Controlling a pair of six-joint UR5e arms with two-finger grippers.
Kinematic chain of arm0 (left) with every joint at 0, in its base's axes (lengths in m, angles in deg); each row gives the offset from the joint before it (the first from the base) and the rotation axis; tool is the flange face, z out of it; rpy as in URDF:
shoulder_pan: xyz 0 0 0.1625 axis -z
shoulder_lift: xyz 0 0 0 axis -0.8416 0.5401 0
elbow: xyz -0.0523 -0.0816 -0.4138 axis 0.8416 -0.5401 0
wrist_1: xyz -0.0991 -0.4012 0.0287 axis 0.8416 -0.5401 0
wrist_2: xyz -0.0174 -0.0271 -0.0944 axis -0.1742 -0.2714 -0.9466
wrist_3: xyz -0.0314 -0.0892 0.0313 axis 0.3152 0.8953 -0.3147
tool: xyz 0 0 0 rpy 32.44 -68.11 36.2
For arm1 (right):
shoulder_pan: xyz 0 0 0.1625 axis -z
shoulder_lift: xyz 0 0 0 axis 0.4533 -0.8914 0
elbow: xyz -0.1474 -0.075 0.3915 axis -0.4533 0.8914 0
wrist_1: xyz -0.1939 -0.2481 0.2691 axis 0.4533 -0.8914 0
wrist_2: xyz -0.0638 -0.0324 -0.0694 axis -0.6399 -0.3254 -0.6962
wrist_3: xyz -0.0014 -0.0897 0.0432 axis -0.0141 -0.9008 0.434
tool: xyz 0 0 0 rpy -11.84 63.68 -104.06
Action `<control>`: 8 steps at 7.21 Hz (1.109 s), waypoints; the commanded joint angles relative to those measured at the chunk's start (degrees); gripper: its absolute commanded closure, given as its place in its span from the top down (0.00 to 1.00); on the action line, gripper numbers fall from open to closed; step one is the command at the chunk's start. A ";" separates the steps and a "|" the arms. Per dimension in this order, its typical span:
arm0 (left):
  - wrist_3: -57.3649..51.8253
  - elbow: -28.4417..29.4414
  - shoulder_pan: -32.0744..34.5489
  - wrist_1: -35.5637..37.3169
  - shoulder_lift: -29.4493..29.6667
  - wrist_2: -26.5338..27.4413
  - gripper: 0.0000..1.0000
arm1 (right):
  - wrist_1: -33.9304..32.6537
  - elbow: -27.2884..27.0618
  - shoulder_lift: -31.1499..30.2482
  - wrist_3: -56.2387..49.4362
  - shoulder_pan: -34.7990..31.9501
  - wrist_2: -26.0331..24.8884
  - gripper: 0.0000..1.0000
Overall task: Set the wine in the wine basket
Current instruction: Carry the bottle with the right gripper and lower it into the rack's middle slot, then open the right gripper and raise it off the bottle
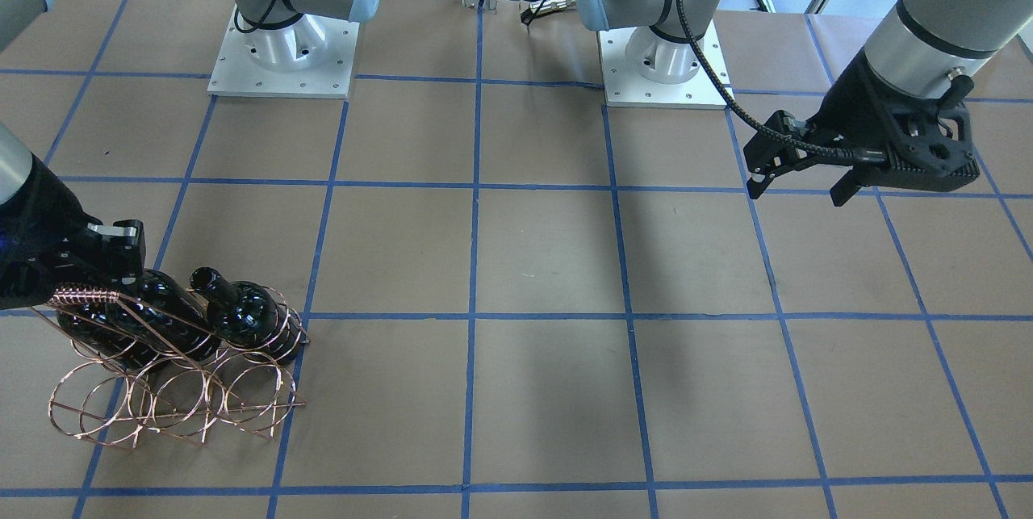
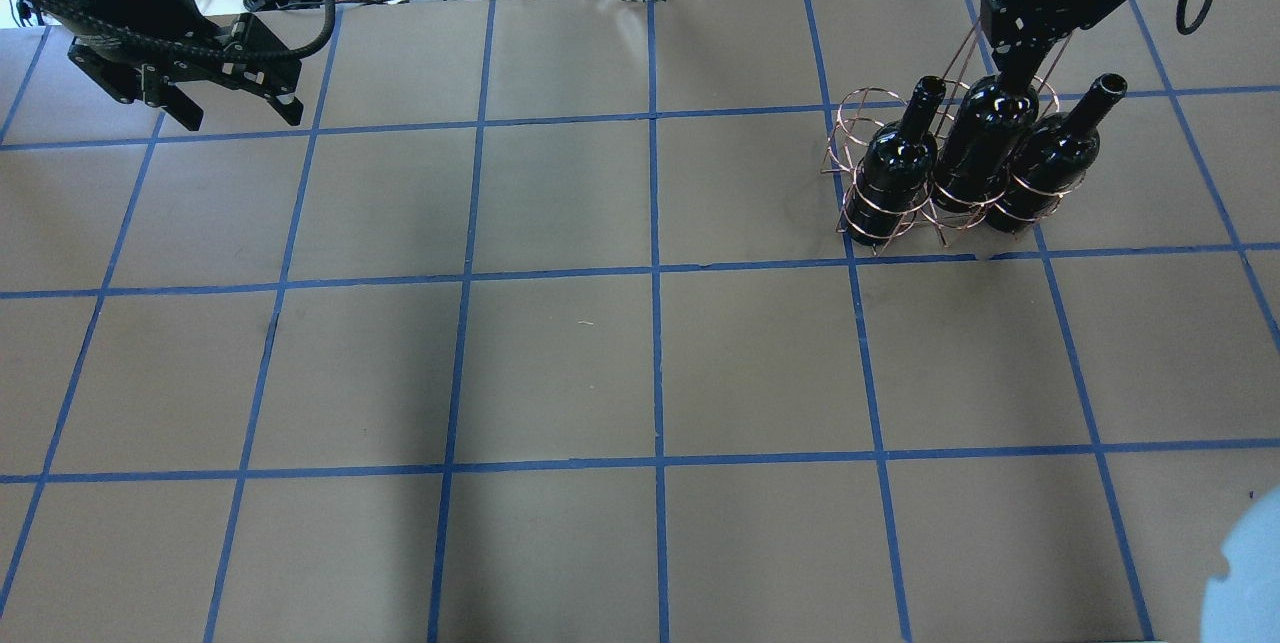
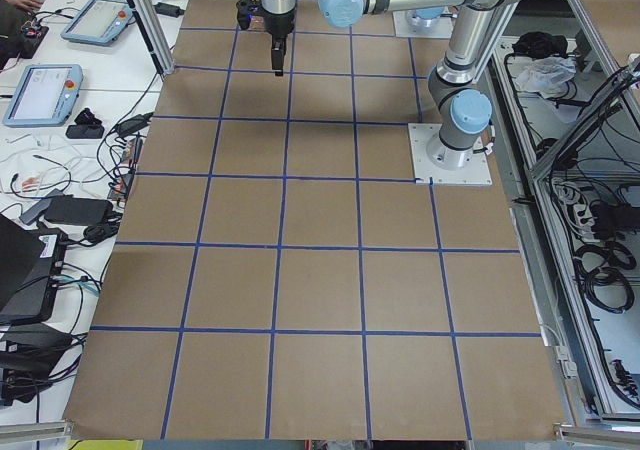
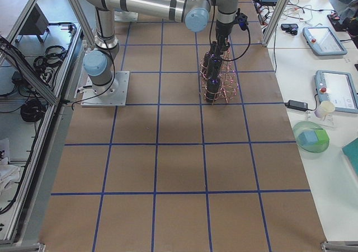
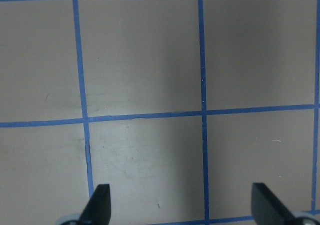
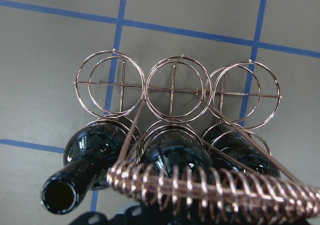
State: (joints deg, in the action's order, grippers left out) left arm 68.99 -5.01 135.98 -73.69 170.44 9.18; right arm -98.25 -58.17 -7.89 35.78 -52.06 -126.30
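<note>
Well off to the left of the wine basket (image 6: 173,87), the left gripper (image 2: 238,118) hangs spread wide with nothing in it. In the basket's robot-side row, the wine (image 2: 985,138) stands in the middle ring between a second bottle (image 2: 893,178) and a third bottle (image 2: 1050,163). The right gripper (image 2: 1015,63) is closed on the basket's coiled handle.

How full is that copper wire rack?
Half full: three black bottles sit in one row of the wine basket; its other three rings are empty.

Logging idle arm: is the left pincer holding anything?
No, the left pincer is open, with only bare table between its fingertips.
</note>
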 commanded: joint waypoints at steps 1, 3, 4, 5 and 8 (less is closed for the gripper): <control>0.45 -0.02 0.00 -0.38 0.08 0.09 1.00 | -1.86 -1.56 0.55 -0.04 0.00 0.42 0.23; 0.45 -0.02 0.61 -0.55 0.69 0.00 1.00 | -1.77 -1.56 0.38 0.05 0.00 0.42 0.44; 0.62 -0.02 1.05 -1.86 0.26 0.35 1.00 | -1.77 -1.56 -0.23 0.66 0.00 -0.01 0.99; 0.62 0.16 1.92 -2.31 0.08 0.18 1.00 | -1.16 -1.56 -1.20 0.67 -0.09 -0.02 1.00; 11.02 0.69 7.45 -2.93 -1.33 2.99 1.00 | 6.36 -1.47 -10.93 0.84 -0.35 0.33 1.00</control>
State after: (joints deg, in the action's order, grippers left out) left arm 73.98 -4.46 141.08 -76.60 169.42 11.83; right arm -95.88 -59.71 -14.54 36.51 -52.32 -126.02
